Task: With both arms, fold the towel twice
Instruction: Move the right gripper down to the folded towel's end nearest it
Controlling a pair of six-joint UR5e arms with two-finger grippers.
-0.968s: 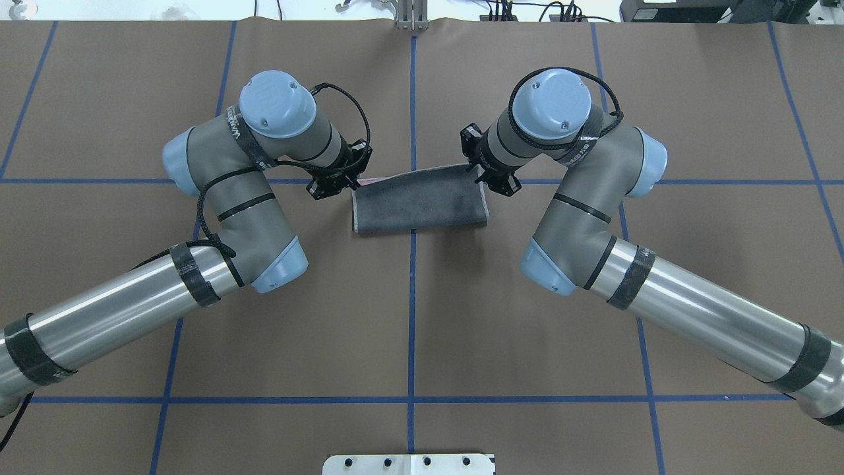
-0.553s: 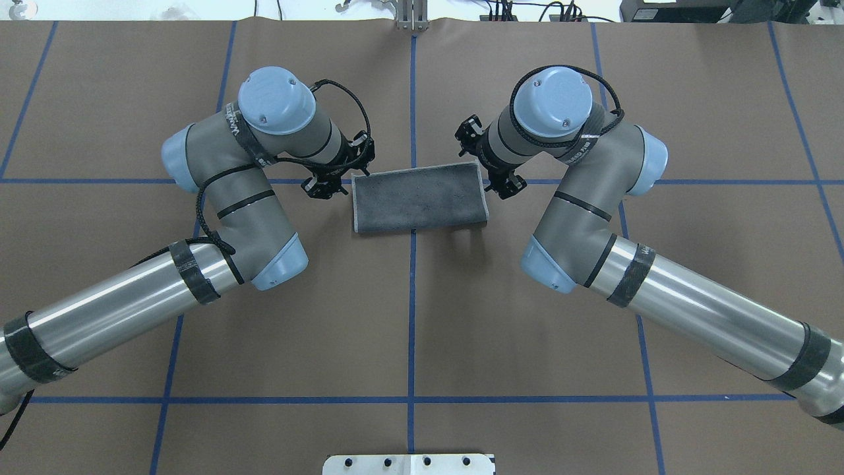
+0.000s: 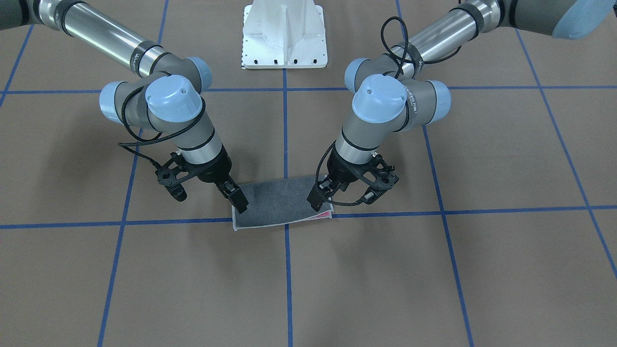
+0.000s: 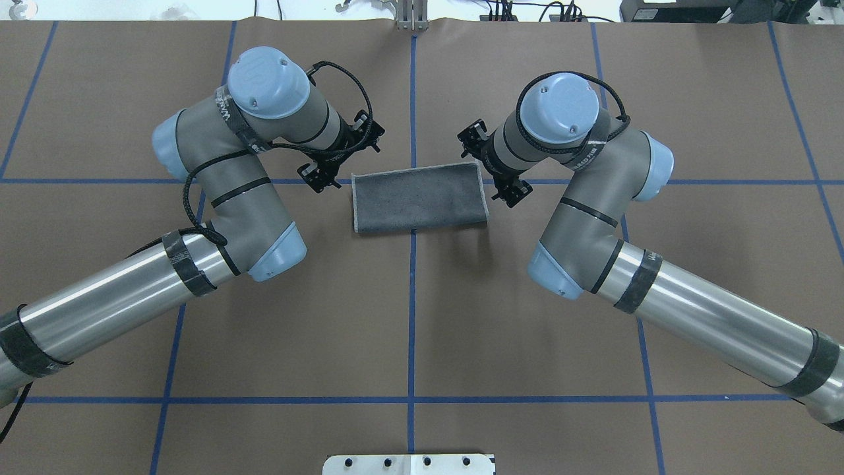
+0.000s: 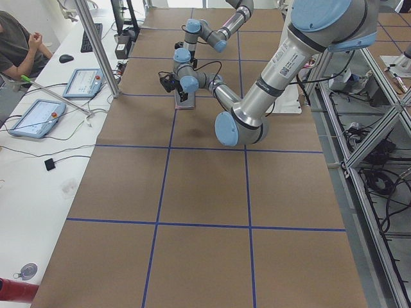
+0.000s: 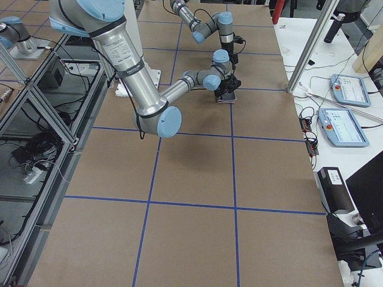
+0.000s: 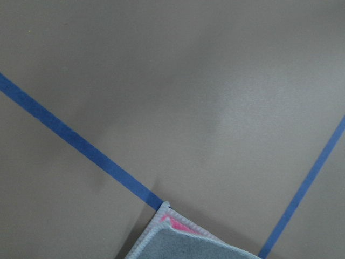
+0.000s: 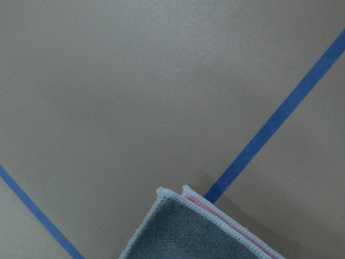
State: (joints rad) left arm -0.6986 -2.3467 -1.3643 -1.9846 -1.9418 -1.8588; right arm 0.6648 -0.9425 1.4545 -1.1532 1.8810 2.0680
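The towel [image 4: 420, 196] lies flat at the table's centre, folded in half with the grey face up. A sliver of pink shows at its far corner [image 3: 322, 216]. My left gripper [image 4: 322, 178] hangs just off the towel's far left corner, apart from it and empty; it looks open [image 3: 318, 200]. My right gripper [image 4: 513, 191] hangs just off the far right corner, also apart, empty and apparently open [image 3: 238, 198]. The left wrist view shows only the towel's corner [image 7: 183, 245], and the right wrist view shows its stacked edges [image 8: 199, 232].
The brown table cover is marked with blue tape lines [image 4: 412, 316]. The white pedestal base [image 3: 284, 33] stands at the robot's side. In the exterior left view, a side bench holds tablets [image 5: 32, 119], a metal post [image 5: 96, 48] stands by it, and a seated person [image 5: 16, 45] is there.
Both grippers let go of the towel's far corners and drew back slightly outward, and the left one rose. The raised far edge dropped, and the towel now lies flat.
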